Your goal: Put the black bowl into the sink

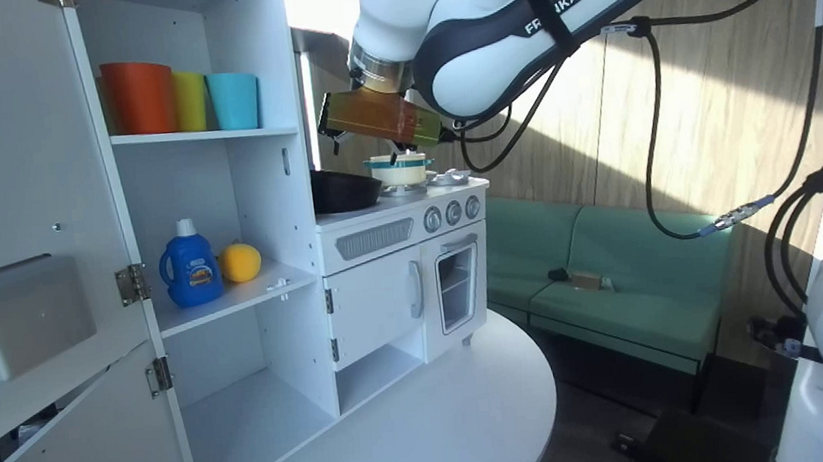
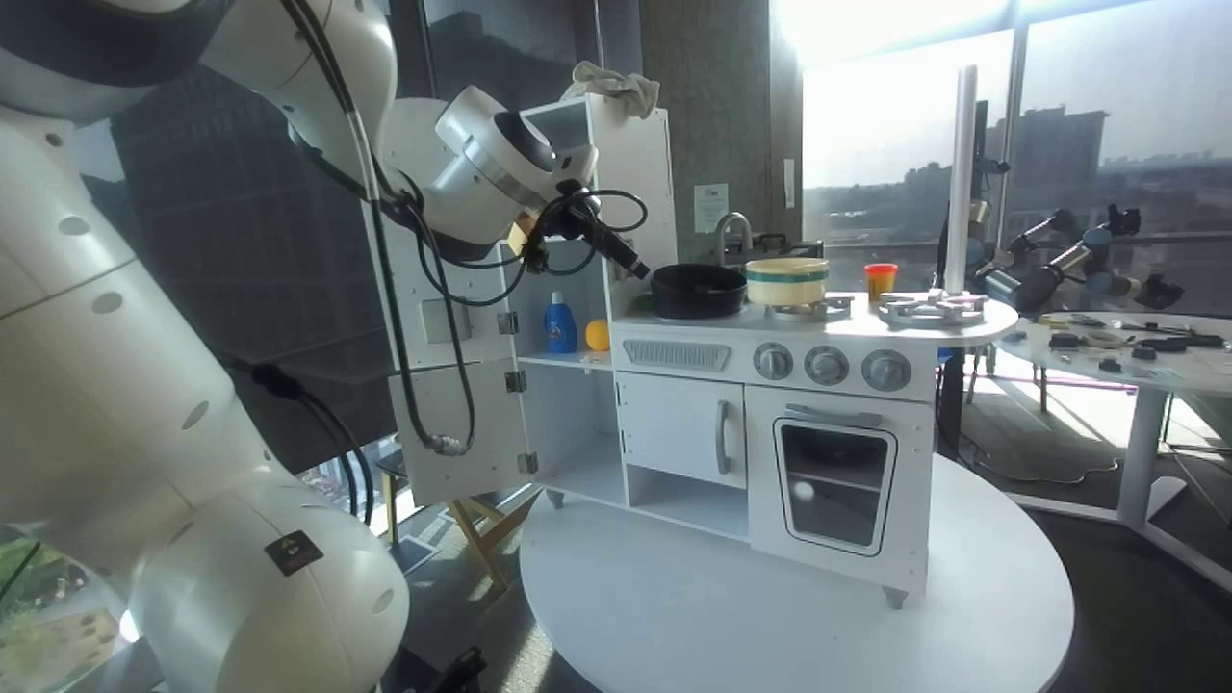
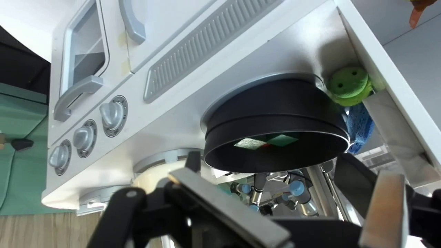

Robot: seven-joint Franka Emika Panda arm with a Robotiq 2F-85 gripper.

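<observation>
The black bowl [image 3: 272, 106] is round and deep and stands upright, open side up, on the white counter. It also shows in both exterior views [image 1: 344, 191] [image 2: 698, 292]. In the wrist view a round silver rim [image 3: 237, 90], which looks like the sink's edge, curves around the bowl's base; how deep the bowl sits in it is hidden. White, green and red patches show inside the bowl. My gripper [image 3: 272, 179] is wide open and empty, apart from the bowl, above its rim. It also shows in both exterior views [image 1: 365, 153] [image 2: 635, 268].
A cream pot [image 2: 787, 281] with a teal band stands on a burner beside the bowl. A green sponge [image 3: 349, 84] and a blue sponge [image 3: 359, 127] lie between the bowl and the cabinet side. A faucet [image 2: 733, 231] rises behind. A red-lidded tub [image 2: 881, 281] stands farther along.
</observation>
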